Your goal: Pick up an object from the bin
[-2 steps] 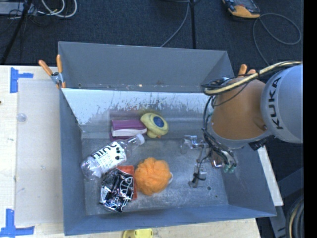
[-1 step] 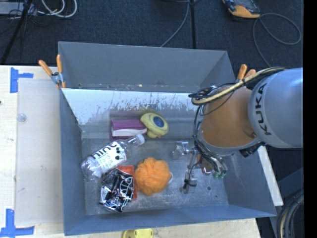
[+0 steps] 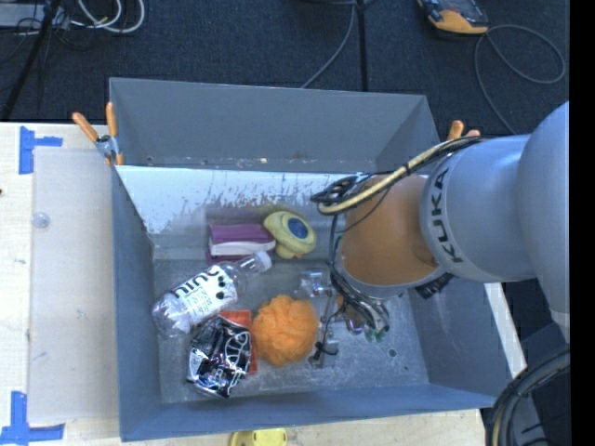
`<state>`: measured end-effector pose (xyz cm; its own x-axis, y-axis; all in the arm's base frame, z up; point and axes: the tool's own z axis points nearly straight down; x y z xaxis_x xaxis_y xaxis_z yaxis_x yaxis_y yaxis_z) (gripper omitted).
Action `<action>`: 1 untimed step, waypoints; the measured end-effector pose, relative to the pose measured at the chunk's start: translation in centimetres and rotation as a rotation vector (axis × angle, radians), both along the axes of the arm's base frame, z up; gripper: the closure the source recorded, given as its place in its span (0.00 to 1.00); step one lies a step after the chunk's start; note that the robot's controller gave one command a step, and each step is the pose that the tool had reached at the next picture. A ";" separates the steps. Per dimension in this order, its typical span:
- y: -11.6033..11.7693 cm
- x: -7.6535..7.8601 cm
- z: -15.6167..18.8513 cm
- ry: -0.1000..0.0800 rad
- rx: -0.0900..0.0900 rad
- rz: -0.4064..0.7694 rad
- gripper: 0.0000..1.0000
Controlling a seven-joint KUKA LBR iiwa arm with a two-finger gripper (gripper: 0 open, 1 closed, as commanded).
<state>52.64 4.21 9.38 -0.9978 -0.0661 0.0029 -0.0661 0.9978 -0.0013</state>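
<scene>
Orange fluffy ball [image 3: 284, 331] lies just beside your tool [image 3: 327, 334] in the bin [image 3: 409, 347]; you cannot tell the tool's opening.

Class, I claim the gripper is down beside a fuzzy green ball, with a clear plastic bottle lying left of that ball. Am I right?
No. The camera view shows the fuzzy ball is orange, not green. The gripper is down beside it, and the clear plastic bottle lies left of it.

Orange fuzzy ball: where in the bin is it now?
Camera view: the orange fuzzy ball lies low in the middle of the bin, just right of the black-and-white crumpled packet and down-right of the clear bottle.
</scene>
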 end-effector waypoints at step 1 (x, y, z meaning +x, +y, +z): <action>2.7 2.2 -2.4 0.003 0.003 -0.042 1.00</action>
